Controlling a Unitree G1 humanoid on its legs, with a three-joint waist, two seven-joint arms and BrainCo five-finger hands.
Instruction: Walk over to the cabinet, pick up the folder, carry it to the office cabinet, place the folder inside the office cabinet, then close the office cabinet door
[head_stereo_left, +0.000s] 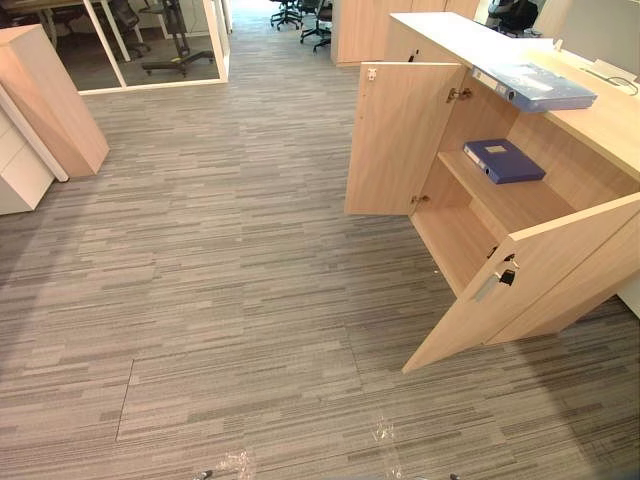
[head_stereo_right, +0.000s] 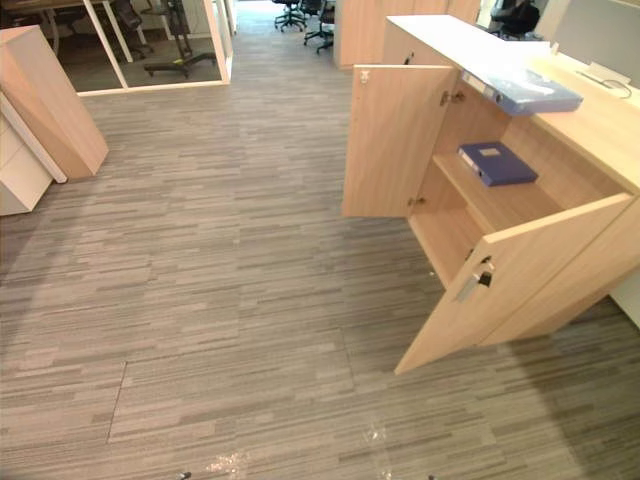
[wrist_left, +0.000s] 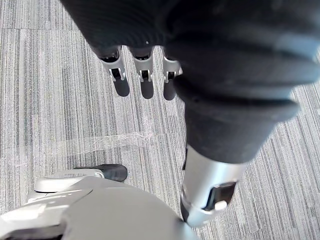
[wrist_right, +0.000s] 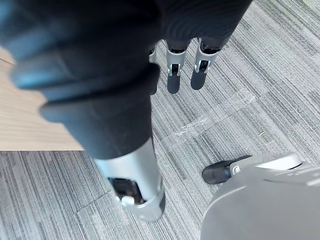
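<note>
Plainly nothing is in hand yet: the left robot hand (wrist_left: 146, 80) and the right robot hand (wrist_right: 173, 75) hang over the grey striped carpet (head_stereo_left: 220, 250), fingers straight and apart. The dark blue ring-binder folder (head_stereo_left: 503, 160) lies flat on the shelf (head_stereo_left: 515, 205) inside the light wooden office cabinet (head_stereo_left: 590, 285), both doors wide. Its near door (head_stereo_left: 540, 280) juts outward, so a careless approach could knock it, and shutting up might jostle the light blue folder (head_stereo_left: 535, 88) at the edge of the top surface (head_stereo_left: 610, 130).

Dark blue folder (head_stereo_left: 504, 160) flat on shelf (head_stereo_left: 520, 200) inside light-wood office cabinet (head_stereo_left: 600, 125), both doors (head_stereo_left: 398, 135) open
</note>
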